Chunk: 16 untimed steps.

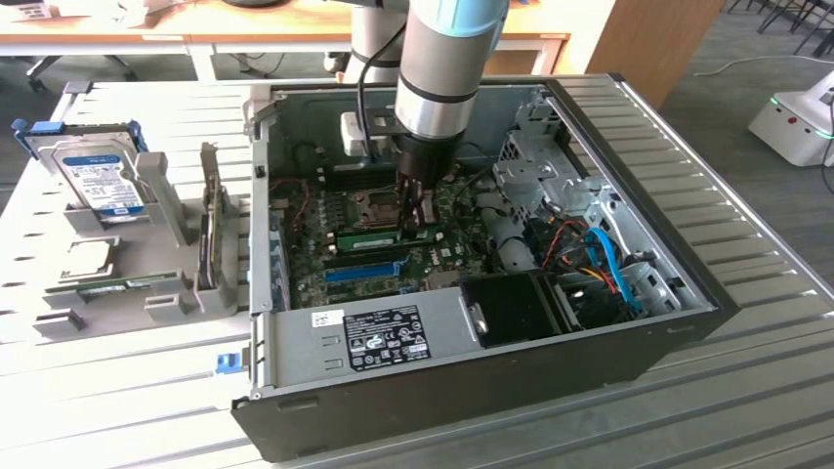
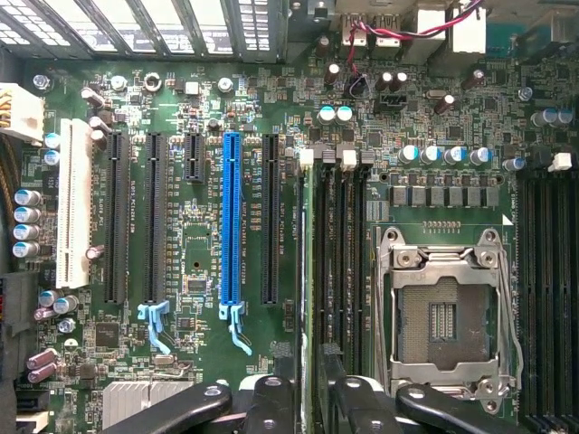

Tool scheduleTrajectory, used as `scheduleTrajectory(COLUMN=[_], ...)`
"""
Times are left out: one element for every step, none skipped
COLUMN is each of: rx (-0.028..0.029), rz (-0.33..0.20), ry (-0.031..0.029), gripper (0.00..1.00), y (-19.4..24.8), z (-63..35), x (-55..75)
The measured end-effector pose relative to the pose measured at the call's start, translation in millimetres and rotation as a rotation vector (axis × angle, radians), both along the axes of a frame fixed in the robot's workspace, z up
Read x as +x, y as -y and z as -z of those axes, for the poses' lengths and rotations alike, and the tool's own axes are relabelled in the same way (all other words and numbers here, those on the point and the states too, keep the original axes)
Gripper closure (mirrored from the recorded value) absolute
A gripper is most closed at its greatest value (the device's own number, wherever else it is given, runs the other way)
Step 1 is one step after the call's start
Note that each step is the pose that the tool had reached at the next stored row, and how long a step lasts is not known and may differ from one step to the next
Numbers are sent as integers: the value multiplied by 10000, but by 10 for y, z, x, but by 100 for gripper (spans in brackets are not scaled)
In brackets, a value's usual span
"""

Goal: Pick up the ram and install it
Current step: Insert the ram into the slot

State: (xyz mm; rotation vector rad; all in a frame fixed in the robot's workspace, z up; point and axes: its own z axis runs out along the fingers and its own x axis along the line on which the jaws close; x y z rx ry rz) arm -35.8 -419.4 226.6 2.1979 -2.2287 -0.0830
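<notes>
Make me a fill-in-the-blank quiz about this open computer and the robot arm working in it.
1. The ram stands in a slot beside the empty CPU ___.
2. The hard drive rests ___ the case, on the exterior view's left.
3. The gripper, by contrast, is ___ the case.
4. The white slot aside, the only coloured long slot is ___.
Missing words: socket, outside, inside, blue.

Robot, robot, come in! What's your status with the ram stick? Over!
End effector low inside the case, at the ram. Ram standing in a memory slot beside the processor socket. Cables lie off to one side, not across it.
</notes>
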Motion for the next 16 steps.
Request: scheduleTrajectory(rx=[0,1,0,0,0,2,1,2,0,0,1,1,0,0,0,0], rz=[1,0,1,0,1,0,0,0,0,1,1,1,2,1,0,0], ry=[0,0,0,0,0,1,0,1,0,0,1,0,0,0,0,0], gripper=[75,75,75,75,75,75,75,75,75,75,75,75,75,75,75,75], y=[0,0,0,0,0,0,0,0,0,0,0,0,0,0,0,0], z=[0,0,0,0,0,0,-5,-15,-29,-45,-60,-78,-94,-111,-130,-151], x=[0,0,0,0,0,0,0,0,0,0,0,0,0,1,2,3])
